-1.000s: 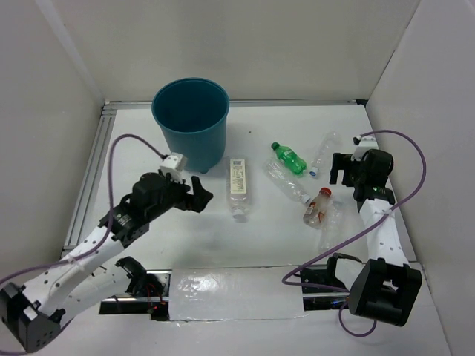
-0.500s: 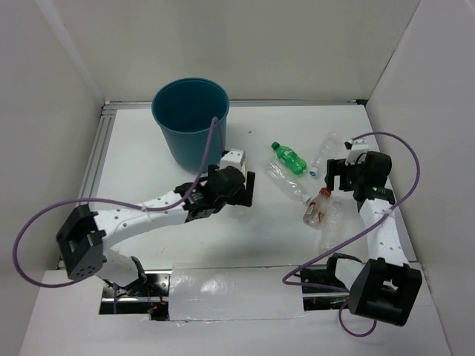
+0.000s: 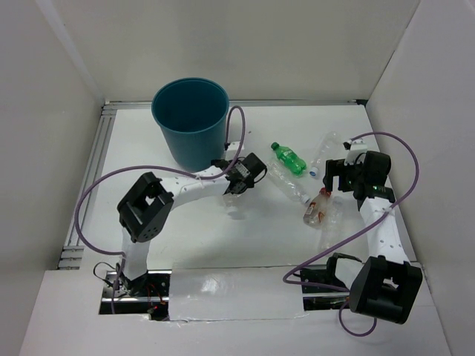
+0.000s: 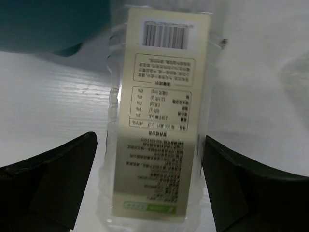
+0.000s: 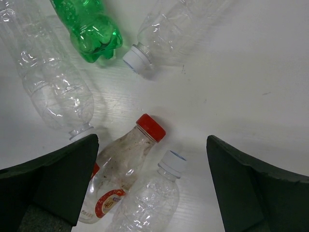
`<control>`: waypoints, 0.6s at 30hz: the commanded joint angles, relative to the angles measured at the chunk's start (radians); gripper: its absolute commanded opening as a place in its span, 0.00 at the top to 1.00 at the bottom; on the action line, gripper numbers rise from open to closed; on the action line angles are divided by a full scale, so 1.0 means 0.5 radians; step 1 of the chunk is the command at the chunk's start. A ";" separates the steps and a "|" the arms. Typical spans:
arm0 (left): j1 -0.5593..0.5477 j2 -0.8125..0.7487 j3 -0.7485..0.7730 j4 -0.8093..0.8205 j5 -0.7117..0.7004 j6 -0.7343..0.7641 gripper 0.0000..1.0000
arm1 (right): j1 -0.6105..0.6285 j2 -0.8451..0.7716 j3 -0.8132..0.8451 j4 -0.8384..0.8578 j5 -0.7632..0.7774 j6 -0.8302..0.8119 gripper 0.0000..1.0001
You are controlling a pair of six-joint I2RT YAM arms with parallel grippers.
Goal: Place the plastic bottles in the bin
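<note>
The squarish bottle with a pale label (image 4: 159,121) lies on the table between the fingers of my open left gripper (image 4: 149,137), which do not touch it. In the top view the left gripper (image 3: 239,187) covers most of that bottle (image 3: 234,205), just right of the dark teal bin (image 3: 191,122). My right gripper (image 3: 343,175) is open and empty, hovering above the red-capped bottle (image 5: 125,164) and a clear white-capped bottle (image 5: 149,198). The green bottle (image 5: 89,26) and two more clear bottles (image 5: 50,82) (image 5: 178,26) lie beyond them.
The bin's wall (image 4: 48,24) shows at the top left of the left wrist view, close behind the squarish bottle. White walls enclose the table on three sides. An aluminium rail (image 3: 89,178) runs along the left edge. Purple cables loop off both arms.
My left arm has swung from the table's left across to the squarish bottle, and its open fingers now straddle it. My right gripper has shifted slightly towards the bottle cluster.
</note>
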 commanded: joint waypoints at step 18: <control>-0.187 -0.545 0.022 0.548 0.377 0.836 1.00 | 0.012 0.084 0.188 -0.195 -0.441 -0.256 0.75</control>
